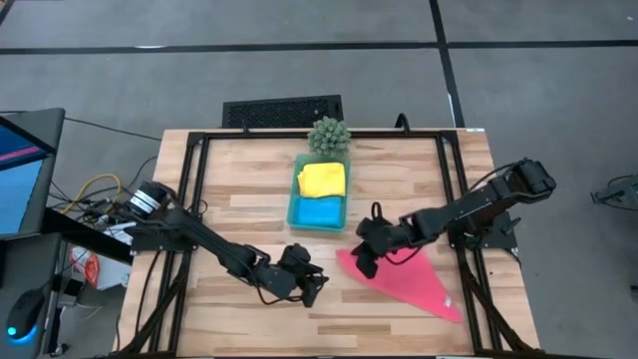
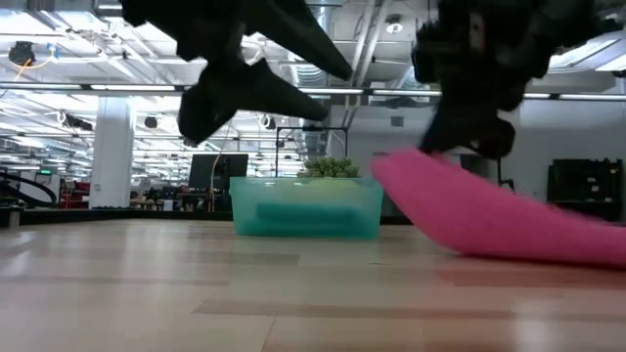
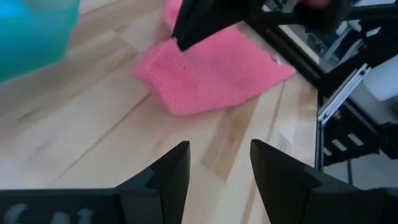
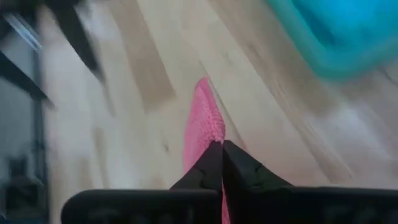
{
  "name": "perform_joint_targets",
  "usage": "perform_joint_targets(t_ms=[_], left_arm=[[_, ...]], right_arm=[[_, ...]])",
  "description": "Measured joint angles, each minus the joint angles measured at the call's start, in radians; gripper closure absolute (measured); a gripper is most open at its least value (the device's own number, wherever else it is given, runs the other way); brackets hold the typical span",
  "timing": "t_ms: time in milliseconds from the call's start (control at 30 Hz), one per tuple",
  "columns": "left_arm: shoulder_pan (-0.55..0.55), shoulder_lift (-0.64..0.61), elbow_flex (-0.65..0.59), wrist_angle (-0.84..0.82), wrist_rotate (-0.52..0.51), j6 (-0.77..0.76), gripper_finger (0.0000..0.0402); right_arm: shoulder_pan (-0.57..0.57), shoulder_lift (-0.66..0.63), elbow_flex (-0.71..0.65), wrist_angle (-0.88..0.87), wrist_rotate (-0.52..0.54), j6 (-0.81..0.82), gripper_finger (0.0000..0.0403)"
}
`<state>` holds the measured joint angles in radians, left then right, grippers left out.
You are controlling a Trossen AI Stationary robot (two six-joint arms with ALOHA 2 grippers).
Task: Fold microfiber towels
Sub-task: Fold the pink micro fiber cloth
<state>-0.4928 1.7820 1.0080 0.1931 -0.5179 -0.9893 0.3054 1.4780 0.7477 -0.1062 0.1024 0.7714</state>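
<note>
teal tray (image 1: 296, 211), plant (image 1: 329, 135) (behind it)

You worked in lab: wooden bench (image 1: 249, 199) in black frame, open ceiling ducts (image 2: 88, 59), monitors (image 2: 217, 171).

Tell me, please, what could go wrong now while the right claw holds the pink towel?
1. The right claw pinches only an edge of the pink towel, so the cloth may slip out.
2. The open left claw hangs close beside it; the arms may collide.
3. The teal tray is near; a lifted towel may brush it.
</note>
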Motion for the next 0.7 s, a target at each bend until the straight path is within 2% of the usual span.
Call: perform_joint_targets(t_ms=[167,367,700], left_arm=[[0.0,0.047,0.0,0.063,-0.058,-0.003,0.024],[0.002,0.054,0.0,0.059,-0.157,0.0,0.024],[0.018,0.054,0.0,0.107,-0.132,0.167,0.024]], right_arm=[[0.053,0.0,0.002,0.071,0.061,0.045,0.0397],[0.096,0.0,0.002,0.074,0.101,0.072,0.0384],[0.12,0.0,0.002,0.132,0.109,0.07,0.0391]])
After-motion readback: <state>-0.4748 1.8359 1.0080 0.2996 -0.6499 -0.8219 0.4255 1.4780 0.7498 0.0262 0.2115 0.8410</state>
